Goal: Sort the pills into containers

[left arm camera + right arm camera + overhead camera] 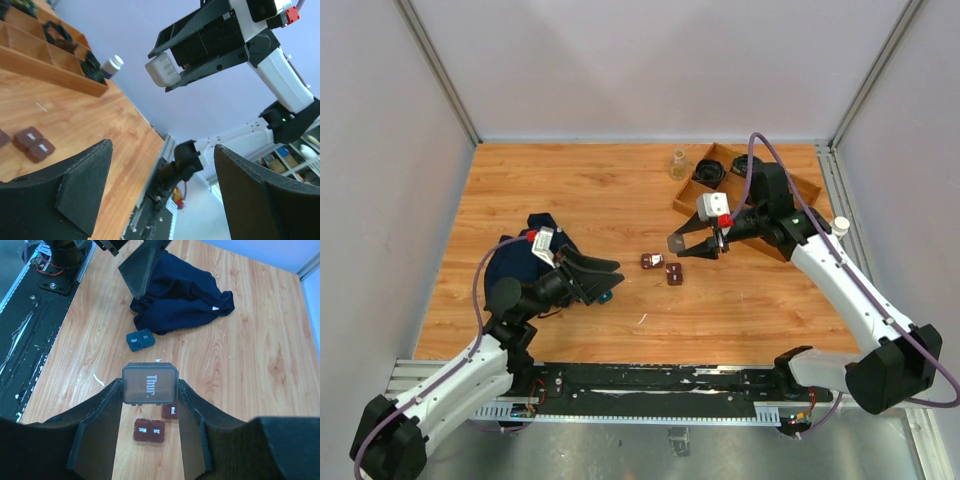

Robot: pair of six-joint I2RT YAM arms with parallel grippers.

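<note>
My right gripper (677, 246) (149, 387) is shut on a small grey translucent box (149, 383) marked "Thur." and holds it above the table. Below it lie the dark-brown containers: a joined pair marked "Mon." and "Sun." (149, 430) (674, 273) and one marked "Wed." (170, 411) (651, 261). They also show in the left wrist view (33, 142). My left gripper (616, 275) (162, 146) is open and empty, raised left of the containers. No loose pills show.
A dark-blue cloth (525, 258) (180, 292) lies at the left, with a teal double box (607, 296) (139, 339) beside it. A wooden divided tray (790, 185) with black cables, a glass flask (678, 165) and a white bottle (840, 226) stand at the back right.
</note>
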